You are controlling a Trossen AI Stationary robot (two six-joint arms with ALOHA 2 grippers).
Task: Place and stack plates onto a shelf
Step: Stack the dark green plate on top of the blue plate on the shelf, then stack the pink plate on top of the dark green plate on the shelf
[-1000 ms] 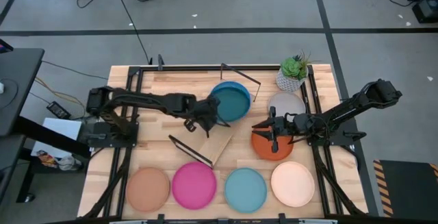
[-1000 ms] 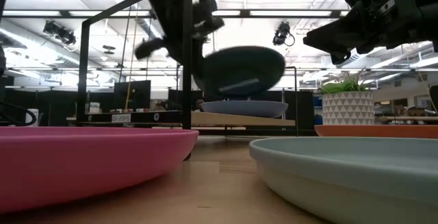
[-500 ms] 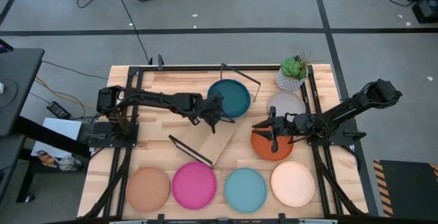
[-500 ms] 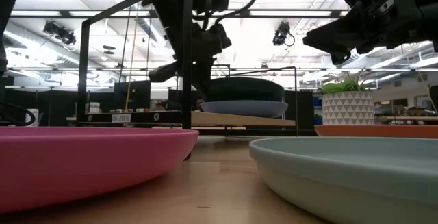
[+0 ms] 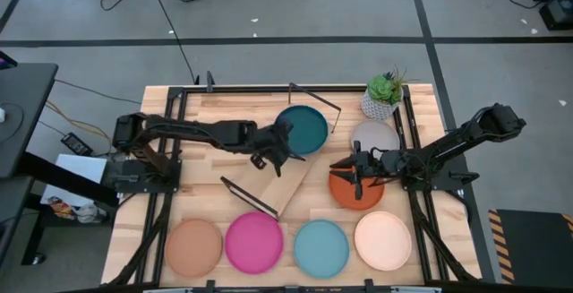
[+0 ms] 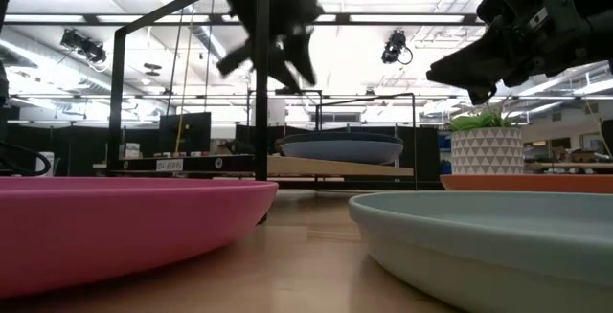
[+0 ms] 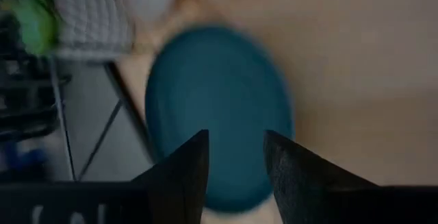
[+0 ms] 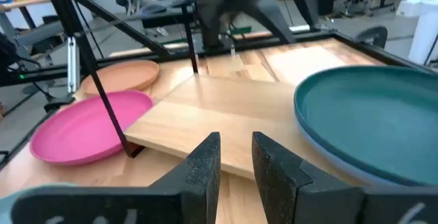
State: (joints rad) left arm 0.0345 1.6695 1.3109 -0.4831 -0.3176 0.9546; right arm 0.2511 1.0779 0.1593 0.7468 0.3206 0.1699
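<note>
Grey concrete floor is surrounding the slatted wooden desk [image 5: 224, 105]. Along the frame's bottom, tan plate [image 5: 192, 247], pink plate [image 5: 254, 242], light teal plate [image 5: 321, 247] and cream plate [image 5: 383, 240] are lying in a row. At centre, the left claw [image 5: 271, 156] is hanging with fingers apart and empty beside the dark teal plate [image 5: 303, 129], which is resting on a blue one on the shelf [image 5: 288, 173]. At centre right, the right claw [image 5: 356, 173], fingers slightly apart, is hovering over the orange plate [image 5: 354, 193]; it should be descending squarely onto the rim before closing. A grey plate [image 5: 376, 135] is sitting just above.
</note>
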